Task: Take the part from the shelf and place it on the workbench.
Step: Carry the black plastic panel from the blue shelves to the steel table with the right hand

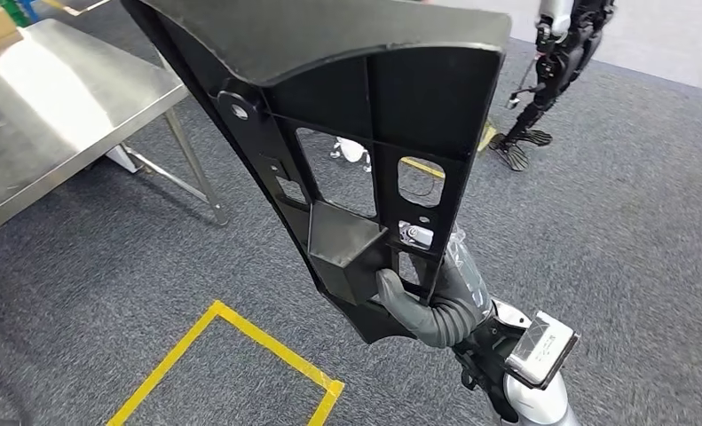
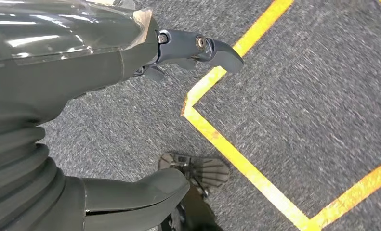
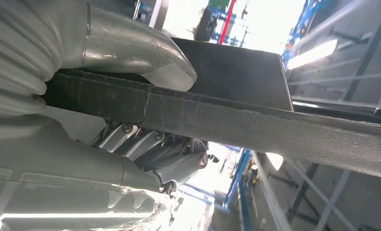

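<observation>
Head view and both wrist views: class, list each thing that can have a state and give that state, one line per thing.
black part: held up off the floor, clear of the workbench, tilted.
right hand: grips the part's lower end, thumb on one face, fingers on the other.
left hand: holds nothing, fingers apart, hanging above the carpet.
workbench: bare steel top near the part, a cardboard box on the far corner.
</observation>
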Action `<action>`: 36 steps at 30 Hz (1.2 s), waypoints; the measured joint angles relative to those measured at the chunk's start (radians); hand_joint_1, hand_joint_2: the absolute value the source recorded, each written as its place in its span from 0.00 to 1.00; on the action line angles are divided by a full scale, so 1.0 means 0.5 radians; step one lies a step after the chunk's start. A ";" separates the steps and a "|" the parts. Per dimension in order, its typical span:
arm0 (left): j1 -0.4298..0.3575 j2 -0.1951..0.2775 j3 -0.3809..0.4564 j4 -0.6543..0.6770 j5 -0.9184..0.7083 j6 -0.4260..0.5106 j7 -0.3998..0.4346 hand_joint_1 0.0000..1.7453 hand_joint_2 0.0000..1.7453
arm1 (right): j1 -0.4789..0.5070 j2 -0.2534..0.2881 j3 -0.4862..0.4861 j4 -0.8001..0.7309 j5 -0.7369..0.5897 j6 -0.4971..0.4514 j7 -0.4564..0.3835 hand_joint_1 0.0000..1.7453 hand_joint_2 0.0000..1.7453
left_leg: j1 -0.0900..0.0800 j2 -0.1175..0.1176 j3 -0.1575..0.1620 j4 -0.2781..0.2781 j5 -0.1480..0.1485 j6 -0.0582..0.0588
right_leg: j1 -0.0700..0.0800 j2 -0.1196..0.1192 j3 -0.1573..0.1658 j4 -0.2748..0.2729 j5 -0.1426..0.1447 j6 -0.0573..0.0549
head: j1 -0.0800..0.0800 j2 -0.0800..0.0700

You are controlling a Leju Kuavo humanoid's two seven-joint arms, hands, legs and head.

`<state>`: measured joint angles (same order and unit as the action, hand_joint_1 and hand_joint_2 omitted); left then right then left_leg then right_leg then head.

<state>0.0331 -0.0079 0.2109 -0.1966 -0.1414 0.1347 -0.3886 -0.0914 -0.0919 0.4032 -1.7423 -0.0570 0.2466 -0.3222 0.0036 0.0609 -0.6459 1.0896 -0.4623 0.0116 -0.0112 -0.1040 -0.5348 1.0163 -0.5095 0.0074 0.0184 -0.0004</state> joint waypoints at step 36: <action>0.003 -0.002 0.015 -0.014 -0.091 -0.005 0.020 0.00 1.00 | -0.006 -0.007 0.002 0.002 0.011 0.008 0.009 1.00 1.00 | 0.000 -0.048 0.059 -0.135 0.028 0.023 | -0.001 -0.070 0.037 -0.017 -0.022 0.073 | 0.008 0.000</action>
<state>0.0346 -0.0091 0.2182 -0.2036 -0.1869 0.1324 -0.3788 -0.0943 -0.0952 0.4042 -1.7412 -0.0516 0.2506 -0.3178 0.0037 0.0368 -0.6164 1.0221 -0.4484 0.0231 -0.0117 -0.1392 -0.5164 1.0077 -0.5204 0.0438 0.0226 -0.0004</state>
